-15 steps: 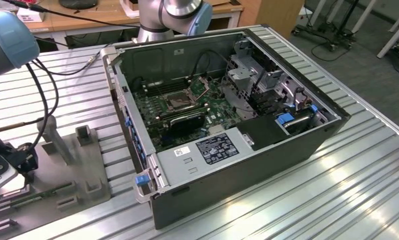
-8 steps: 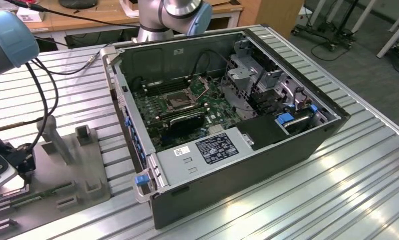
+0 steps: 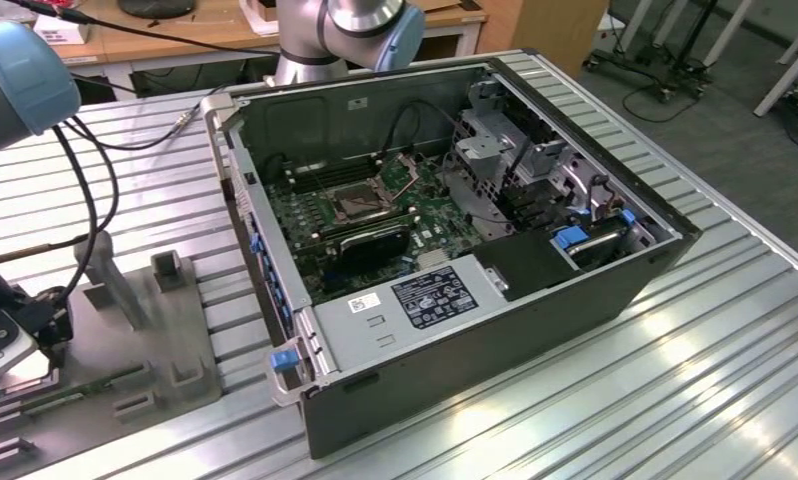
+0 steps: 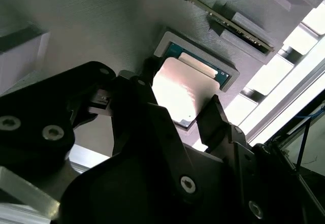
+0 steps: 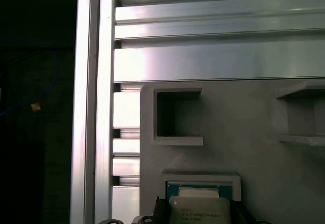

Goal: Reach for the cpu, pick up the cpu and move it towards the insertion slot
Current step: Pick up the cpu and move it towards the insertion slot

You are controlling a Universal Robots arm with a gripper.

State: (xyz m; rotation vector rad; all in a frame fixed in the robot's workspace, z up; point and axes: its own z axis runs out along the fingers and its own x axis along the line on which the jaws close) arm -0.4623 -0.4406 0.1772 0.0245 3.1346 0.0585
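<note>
A ribbed aluminium table (image 3: 666, 400) carries the whole job. On it is an open computer case (image 3: 573, 290), laid on its side so the green board faces up. Toward the exterior view's left sits a grey fixture plate (image 3: 172, 330) studded with upright blocks. As I read it, the plate is there to park parts at a known spot. In the second wrist view the cpu (image 4: 189, 79) lies flat in a shallow square pocket (image 4: 229, 72), silvery face up with a rim of green round it, so it cannot slide about.

The gripper (image 4: 180, 96) sits low over that pocket, astride the chip and flanking two opposite edges — a sensible approach to something so thin. Whether it is clenched on the chip or merely released beside it, I cannot tell. The cpu looks seated, not yet lifted.

The insertion slot (image 3: 352, 205) — shiny frame, dark centre — lies well apart inside the case, with the case wall between it and the plate.
</note>
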